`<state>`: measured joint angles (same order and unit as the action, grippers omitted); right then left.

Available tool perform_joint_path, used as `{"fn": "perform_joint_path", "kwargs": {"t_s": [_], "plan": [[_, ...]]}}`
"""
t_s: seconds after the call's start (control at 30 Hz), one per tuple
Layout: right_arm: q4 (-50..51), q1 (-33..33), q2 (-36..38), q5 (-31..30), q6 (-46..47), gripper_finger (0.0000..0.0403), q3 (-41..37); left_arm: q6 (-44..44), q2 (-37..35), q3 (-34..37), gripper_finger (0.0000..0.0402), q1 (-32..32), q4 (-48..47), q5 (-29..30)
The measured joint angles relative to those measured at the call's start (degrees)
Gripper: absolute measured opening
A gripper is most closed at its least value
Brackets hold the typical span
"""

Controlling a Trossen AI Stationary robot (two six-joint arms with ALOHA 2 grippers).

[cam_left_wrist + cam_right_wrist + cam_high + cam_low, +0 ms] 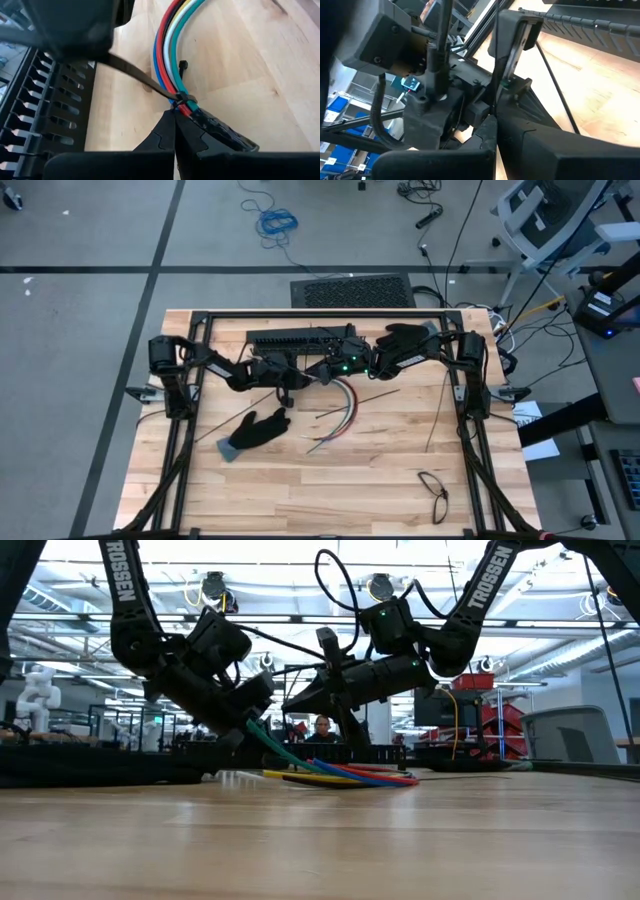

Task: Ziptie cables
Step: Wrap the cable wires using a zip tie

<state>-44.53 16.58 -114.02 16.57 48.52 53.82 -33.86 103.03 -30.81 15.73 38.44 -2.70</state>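
A: Right up close is the left pincer (175, 120). It is clenched shut by the cables (167, 45), just where they are bunched together.

B: What is that black strap around them?

A: That is the tie (140, 77). It loops around the bunch right next to the left pincer's tips. Its long tail runs off to the right pincer (495, 122), which looks pinched shut on it.

B: Where do the cables go after that?

A: They curve away over the table (240, 60), side by side, near the middle. The bar (45, 100) with all the slots lies just beside them, at the far side of the table.

B: So what could go wrong now?

A: I think the tie has to be pulled tight next. If the right pincer pulls too hard, the bunch could be dragged along with the tie. Then the loop would stay loose.

B: And if it pulls crooked?

A: Then the tail could slip out of the pinch, because it is thin and smooth. Or the loop could creep along the cables and fall off the end of the bunch.

B: Could the arms bump?

A: Yes, I would watch that. The two pincers are very close together, so a small wrong move could knock one into the other. The tail could also snag in a slot of the bar.

B: And the glove (255, 430)?

A: It lies well apart, so I don't think it gets in the way
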Motion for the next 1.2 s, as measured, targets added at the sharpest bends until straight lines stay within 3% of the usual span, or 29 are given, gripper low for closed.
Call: {"fn": "perform_joint_path", "kwargs": {"t_s": [0.57, 0.9, 1.1, 1.2], "plan": [[-5.80, 2.12, 0.11, 0.00, 0.36, 0.0000, 0.02, 11.94, 4.43, 0.12, 0.0000, 0.00, 2.81, -0.49], [-0.49, 1.69, 0.09, 0.38, -1.02, 0.0000, 0.09, 6.66, 2.12, 0.17, 0.0000, 0.15, 4.87, 3.61], [2.73, 1.68, 0.04, 0.64, -3.12, 0.0000, 0.09, 0.46, -1.83, 0.22, 0.0025, 2.23, -0.70, 10.42], [2.71, 1.70, 0.04, 1.74, -3.36, 0.0000, 0.09, 1.19, -3.61, 0.30, 0.0042, 3.61, -4.40, 10.26]]}}
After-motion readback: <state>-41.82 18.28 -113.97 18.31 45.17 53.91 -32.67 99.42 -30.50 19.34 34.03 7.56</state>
